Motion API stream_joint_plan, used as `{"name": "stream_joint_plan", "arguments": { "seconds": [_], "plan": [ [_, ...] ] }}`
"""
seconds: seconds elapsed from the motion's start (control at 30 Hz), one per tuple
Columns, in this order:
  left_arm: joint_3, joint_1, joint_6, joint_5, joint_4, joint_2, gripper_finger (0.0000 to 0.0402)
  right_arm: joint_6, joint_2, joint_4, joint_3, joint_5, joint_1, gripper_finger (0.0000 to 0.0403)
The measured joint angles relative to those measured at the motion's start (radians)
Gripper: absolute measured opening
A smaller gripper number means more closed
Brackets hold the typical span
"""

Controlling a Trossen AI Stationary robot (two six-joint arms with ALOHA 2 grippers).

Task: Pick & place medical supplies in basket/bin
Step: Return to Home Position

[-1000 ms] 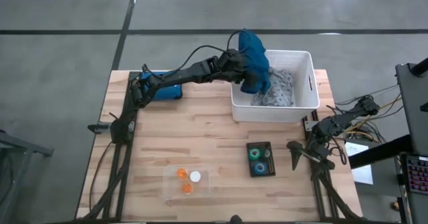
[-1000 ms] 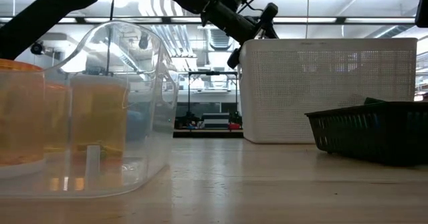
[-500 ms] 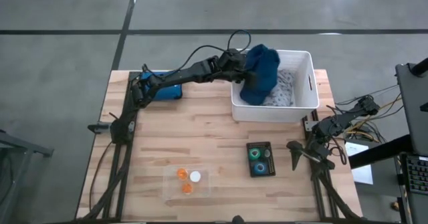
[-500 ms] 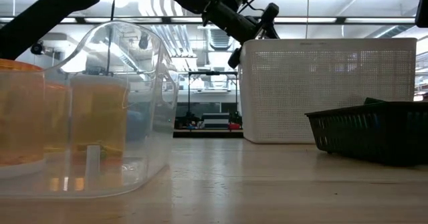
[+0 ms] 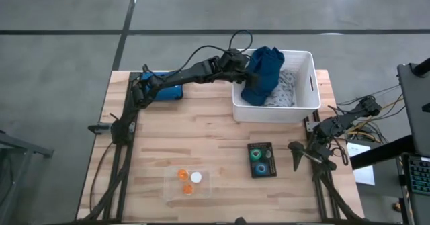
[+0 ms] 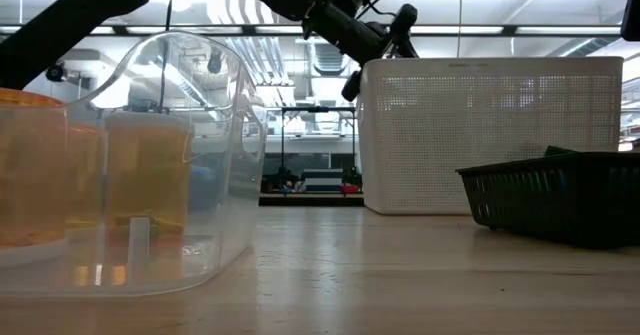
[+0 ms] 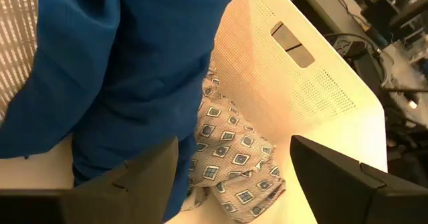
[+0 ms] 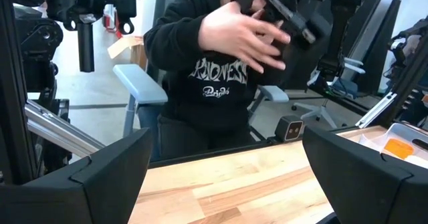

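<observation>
blue fabric, the dark blue cloth (image 5: 262,74), sits heaped in the left half of the white bin (image 5: 313,84) at the upper right of the high view. it lies on the grey patterned cloth (image 5: 285,91) and rises over the rim. the left gripper (image 5: 240,64) hovers at the bin's left wall, just beside the heap. in the left wrist view its fingers stand wide apart with nothing pinched between them, though a fold hangs close to one finger. the right gripper (image 5: 297,159) rests at the right edge of the table (image 5: 201,131), fingers likewise spread and empty.

i judge the placing done and the retreat to rest in hand. the next move calls for drawing the left gripper up and back toward the lower left, clear of the rim, without snagging that fold. orange and white caps (image 5: 188,180) in a clear tray (image 5: 169,185) and tape rolls (image 5: 261,160) in a dark tray (image 5: 261,145) lie lower down, outside the bin.
</observation>
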Motion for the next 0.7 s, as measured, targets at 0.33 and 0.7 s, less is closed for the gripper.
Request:
{"name": "stream_joint_plan", "arguments": {
  "seconds": [0.33, 0.7],
  "plan": [
    [-0.001, -0.056, 0.234, 0.003, -0.008, -0.102, 0.0295, 0.000, 0.000, 0.000, 0.000, 0.000, 0.000, 0.0384],
    [-0.044, -0.222, 0.533, 0.000, -0.115, -0.265, 0.0294, 0.000, 0.001, 0.000, 0.001, 0.000, 0.000, 0.0384]
  ]
}}
